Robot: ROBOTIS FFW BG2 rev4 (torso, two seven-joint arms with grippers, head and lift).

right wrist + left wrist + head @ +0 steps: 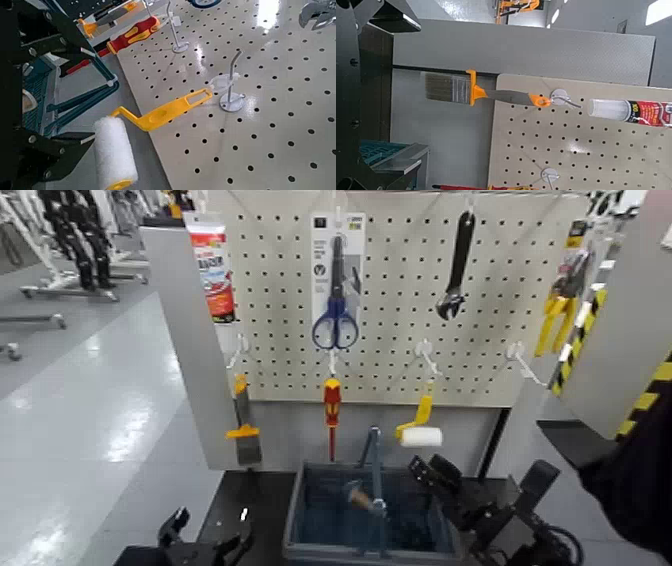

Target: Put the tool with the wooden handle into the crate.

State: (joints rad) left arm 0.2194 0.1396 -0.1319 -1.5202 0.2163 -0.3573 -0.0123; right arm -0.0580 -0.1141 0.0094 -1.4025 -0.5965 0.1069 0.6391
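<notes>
The dark blue-grey crate (310, 535) stands at the front centre below the pegboard, its thin hoop handle (375, 480) upright. The trowel (358, 495) lies inside the crate, and its light-brown wooden handle shows next to the hoop. My right gripper (438, 475) is open and empty just above the crate's right rim. In the right wrist view its fingers (47, 154) stand apart, with the crate (43, 103) between them. My left gripper (205, 545) is open and empty, low at the front left of the crate.
On the pegboard (400, 310) hang scissors (335, 320), a black wrench (456, 270), a red-and-yellow screwdriver (331, 405), a yellow-handled paint roller (420, 430) and a brush (243, 425). Yellow pliers (555, 310) hang at the right. A dark sleeve (630, 480) is at the right edge.
</notes>
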